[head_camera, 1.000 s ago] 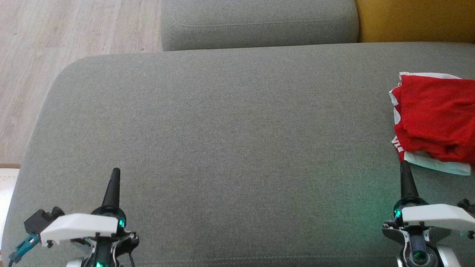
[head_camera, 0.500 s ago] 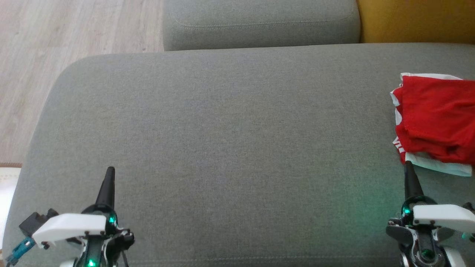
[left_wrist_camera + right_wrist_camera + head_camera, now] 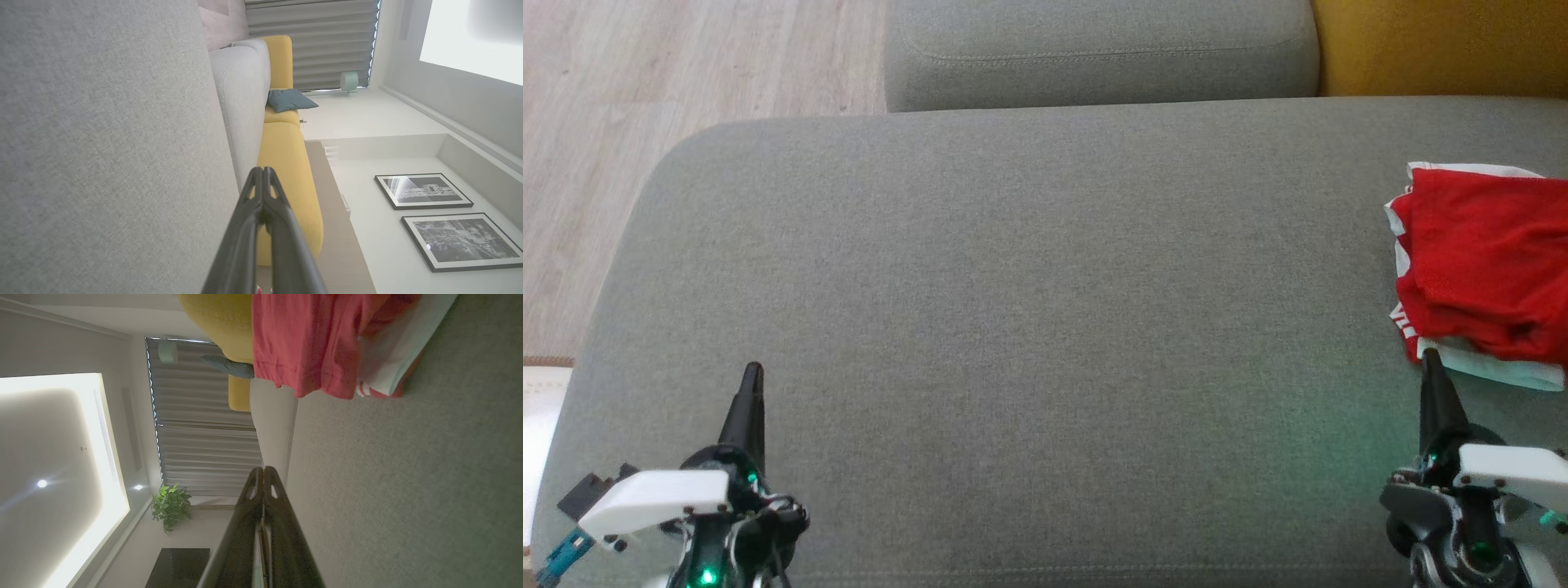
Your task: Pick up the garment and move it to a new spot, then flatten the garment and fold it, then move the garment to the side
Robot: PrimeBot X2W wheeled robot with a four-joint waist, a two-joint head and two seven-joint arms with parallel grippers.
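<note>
Broadly, a grey sofa seat [image 3: 1029,310] takes up most of the head view, its surface smooth and bare through the middle. Behind it stands a grey back cushion [image 3: 1094,53], with a yellow sofa section [image 3: 1437,45] next to that on the right. Pale wooden floor [image 3: 645,98] shows past the seat's rounded left corner.

The garment [image 3: 1478,261] lies on the seat at the far right and runs off that edge of the picture. It is red with white trim, gathered into a loose, rumpled stack, and a white band sticks out along its near edge.

The left hand [image 3: 752,369] is low on the left over bare seat fabric, well apart from the garment. Its two dark fingers are pressed together into one point, with nothing between them. The right hand [image 3: 1427,353] is low on the right, its fingers likewise squeezed together and holding nothing. From the head its tip seems to reach the garment's white band. The right wrist view, though, shows a stretch of grey fabric between the fingertips and the red cloth, so the two look apart.

In the left wrist view, a blue-grey pillow [image 3: 290,100] rests on the yellow section and two framed black-and-white pictures [image 3: 423,191] hang on a wall. The right wrist view catches a small green plant [image 3: 169,506] by the curtains.
</note>
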